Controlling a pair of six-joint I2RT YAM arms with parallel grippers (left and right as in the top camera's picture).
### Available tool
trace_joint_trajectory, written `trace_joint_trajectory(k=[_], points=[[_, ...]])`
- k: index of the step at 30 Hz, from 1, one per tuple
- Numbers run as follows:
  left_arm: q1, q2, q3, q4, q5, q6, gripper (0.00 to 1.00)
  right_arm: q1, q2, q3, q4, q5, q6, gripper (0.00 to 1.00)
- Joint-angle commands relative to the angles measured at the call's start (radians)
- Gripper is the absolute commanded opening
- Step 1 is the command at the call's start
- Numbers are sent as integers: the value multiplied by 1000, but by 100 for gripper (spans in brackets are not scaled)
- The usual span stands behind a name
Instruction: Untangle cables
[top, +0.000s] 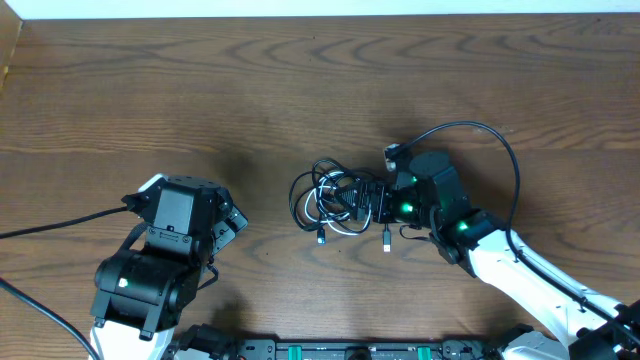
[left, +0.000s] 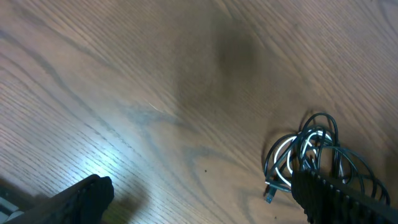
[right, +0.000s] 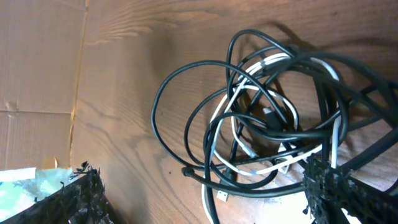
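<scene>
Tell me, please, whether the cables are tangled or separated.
Tangled: the black and white cables lie in one heap, their loops crossing over and through each other, clearest in the right wrist view.

We see a wooden tabletop (top: 300, 90), dark brown with long wavy grain, filling most of every view. A white strip (top: 320, 8) runs along its far edge, and a cardboard sliver (top: 8, 50) shows at its far left corner. In the right wrist view a creased cardboard sheet (right: 37, 62) borders the wood. Below it lies something pale blue and white (right: 25, 180) that we cannot identify. In the left wrist view a glare patch (left: 102, 165) brightens the grain.
</scene>
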Motion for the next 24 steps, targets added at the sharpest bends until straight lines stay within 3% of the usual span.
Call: trace_joint_trajectory(k=[1,24], points=[[4,3,-9,-6,-3,16,98,5,1,18,-15,2,-10,99],[4,3,-9,-6,-2,16,98,5,1,18,-37,40,-30,99]])
